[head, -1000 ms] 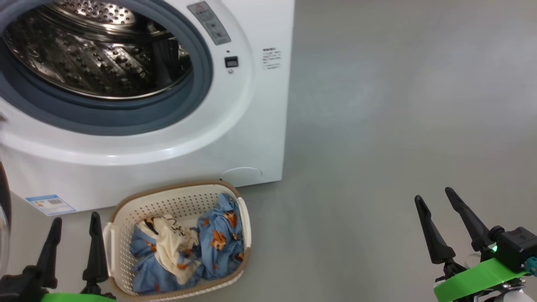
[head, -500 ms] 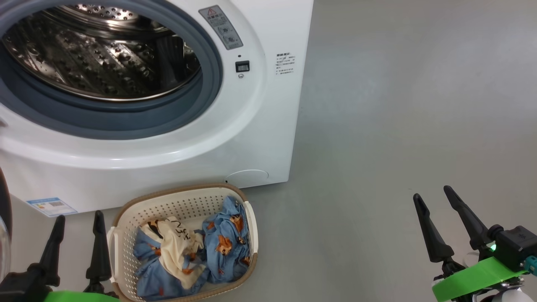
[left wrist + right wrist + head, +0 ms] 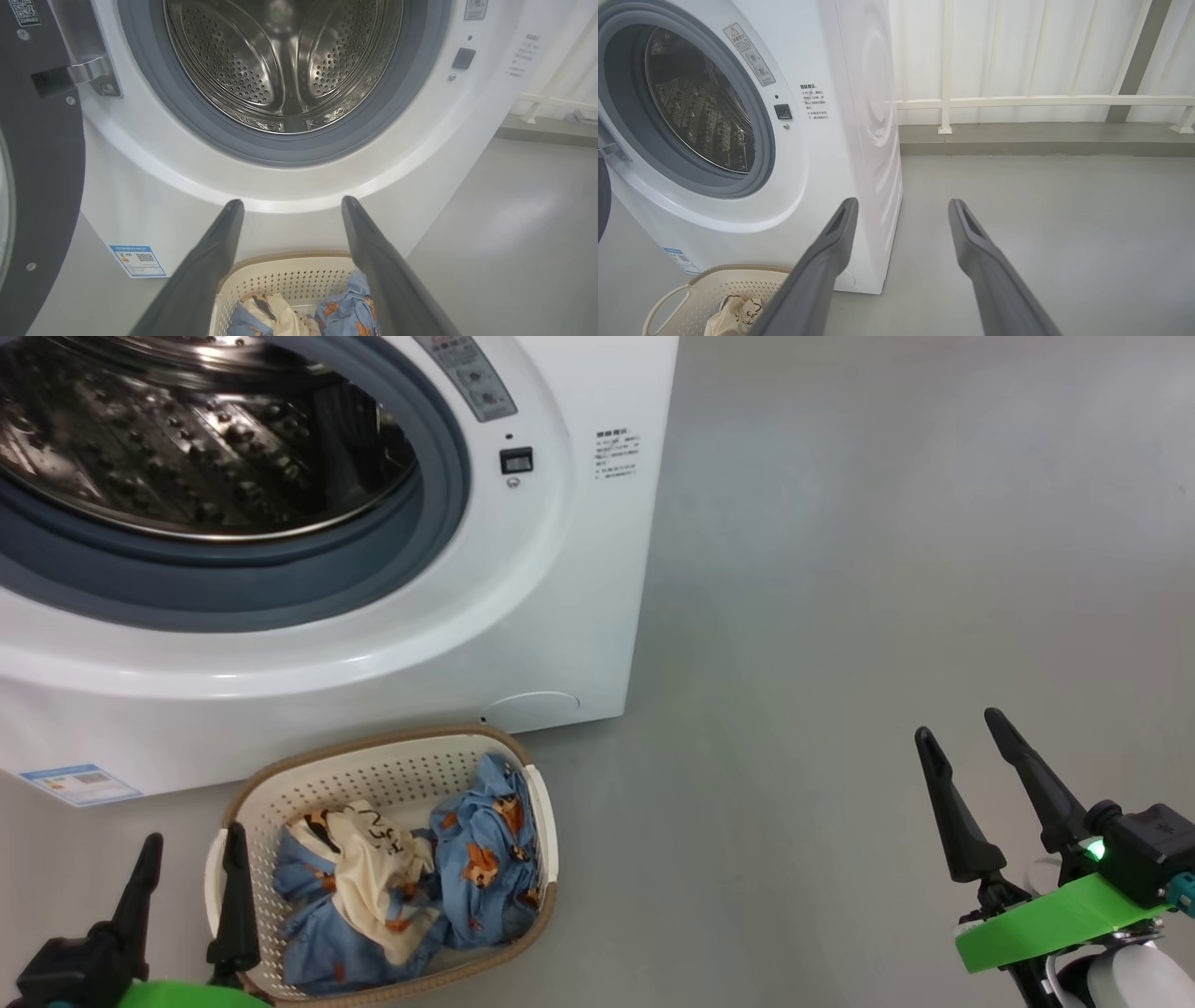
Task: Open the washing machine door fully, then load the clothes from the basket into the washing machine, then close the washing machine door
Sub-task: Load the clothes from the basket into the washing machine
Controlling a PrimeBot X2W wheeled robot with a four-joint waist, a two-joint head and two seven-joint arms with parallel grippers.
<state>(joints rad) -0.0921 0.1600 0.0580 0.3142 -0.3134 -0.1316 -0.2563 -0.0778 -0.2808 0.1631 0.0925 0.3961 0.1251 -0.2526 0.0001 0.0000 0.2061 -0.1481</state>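
The clothes (image 3: 485,845) in the basket (image 3: 373,748) look soft and light; a raised fold suits pinching. Left jaws and right jaws gape empty.

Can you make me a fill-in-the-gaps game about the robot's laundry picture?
1. The washing machine door stands ____.
2. The clothes lie in the ____.
3. The left gripper holds ____.
Missing words: open; basket; nothing.
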